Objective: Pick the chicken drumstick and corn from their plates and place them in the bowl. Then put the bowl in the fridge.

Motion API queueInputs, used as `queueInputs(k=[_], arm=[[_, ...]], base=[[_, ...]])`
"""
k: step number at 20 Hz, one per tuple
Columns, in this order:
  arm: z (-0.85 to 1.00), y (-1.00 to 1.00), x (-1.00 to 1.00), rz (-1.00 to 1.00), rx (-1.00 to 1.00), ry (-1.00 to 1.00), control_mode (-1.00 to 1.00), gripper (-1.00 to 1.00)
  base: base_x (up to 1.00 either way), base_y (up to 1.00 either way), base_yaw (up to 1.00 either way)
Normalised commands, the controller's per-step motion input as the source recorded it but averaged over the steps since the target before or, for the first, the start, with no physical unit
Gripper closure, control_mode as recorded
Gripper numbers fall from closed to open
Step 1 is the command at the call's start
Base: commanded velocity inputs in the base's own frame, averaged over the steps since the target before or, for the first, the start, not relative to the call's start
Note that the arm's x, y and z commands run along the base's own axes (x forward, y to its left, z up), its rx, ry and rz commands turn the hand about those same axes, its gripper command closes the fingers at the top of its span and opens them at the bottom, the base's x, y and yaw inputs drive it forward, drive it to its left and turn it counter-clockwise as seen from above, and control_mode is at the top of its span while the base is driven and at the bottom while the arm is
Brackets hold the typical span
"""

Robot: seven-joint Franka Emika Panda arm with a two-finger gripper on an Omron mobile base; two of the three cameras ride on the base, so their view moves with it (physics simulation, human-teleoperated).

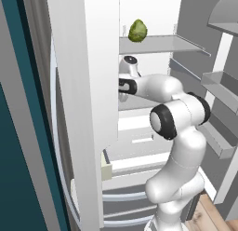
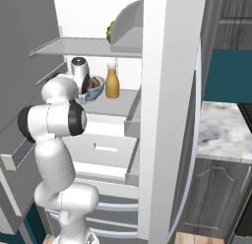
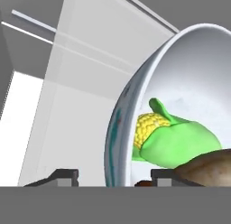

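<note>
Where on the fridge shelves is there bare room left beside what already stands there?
On the white middle shelf, the pale blue-grey glossy bowl and the orange juice bottle crowd the back; the front strip, toward the shelf edge, is bare. On the upper shelf, everything right of the olive-green lumpy ball lies free.

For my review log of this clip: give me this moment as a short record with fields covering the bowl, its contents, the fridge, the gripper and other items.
bowl: on the middle fridge shelf, beside the juice bottle
contents: corn and chicken drumstick inside
fridge: doors open
gripper: fingertips straddle the bowl's rim, jaws parted
upper shelf: lumpy green ball
</note>
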Motion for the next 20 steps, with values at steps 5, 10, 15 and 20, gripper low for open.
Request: queueInputs(k=[5, 10, 15, 20], arm=[[0.15, -0.02, -0.36, 0.0, 0.11, -0.06, -1.0, -1.0], [0.14, -0.11, -0.54, 0.0, 0.14, -0.11, -1.0, -1.0], [0.32, -0.17, -0.59, 0.0, 0.04, -0.08, -1.0, -1.0], [0.38, -0.11, -0.61, 0.0, 0.0, -0.03, -1.0, -1.0]], base=[[0.0, 0.0, 0.0], [0.0, 0.0, 0.0], [0.0, 0.0, 0.0], [0.0, 0.0, 0.0]])
